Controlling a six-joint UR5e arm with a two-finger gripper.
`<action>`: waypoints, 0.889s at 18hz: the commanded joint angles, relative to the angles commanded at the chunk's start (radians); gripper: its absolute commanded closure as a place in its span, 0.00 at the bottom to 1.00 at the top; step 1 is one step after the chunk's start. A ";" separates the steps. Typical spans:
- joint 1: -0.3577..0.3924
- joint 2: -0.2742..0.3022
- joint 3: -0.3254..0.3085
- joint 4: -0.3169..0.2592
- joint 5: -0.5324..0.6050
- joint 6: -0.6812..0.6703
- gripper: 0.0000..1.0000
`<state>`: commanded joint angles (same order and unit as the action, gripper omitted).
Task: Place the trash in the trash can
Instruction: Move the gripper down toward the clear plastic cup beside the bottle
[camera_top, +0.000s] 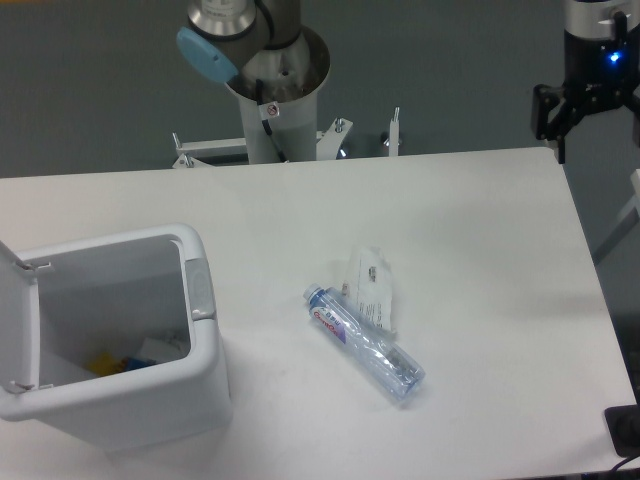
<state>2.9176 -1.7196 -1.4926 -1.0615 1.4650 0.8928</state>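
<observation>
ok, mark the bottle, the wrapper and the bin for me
water bottle (364, 343), fixed camera, mid-body of the clear plastic.
wrapper (372, 283), fixed camera, its printed middle above the bottle.
trash can (203, 291), fixed camera, grey tab on the right rim.

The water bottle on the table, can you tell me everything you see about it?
The clear plastic water bottle lies on its side on the white table, slanted, its pale blue cap pointing up-left and its red-blue label near that end. It looks empty. A thin whitish wrapper lies right beside it, seemingly touching.
</observation>
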 joint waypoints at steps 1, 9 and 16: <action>0.000 0.000 0.000 0.000 0.000 0.000 0.00; -0.011 0.000 -0.099 0.099 0.000 -0.012 0.00; -0.040 -0.015 -0.222 0.153 0.001 -0.011 0.00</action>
<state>2.8779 -1.7348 -1.7149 -0.9083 1.4664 0.8821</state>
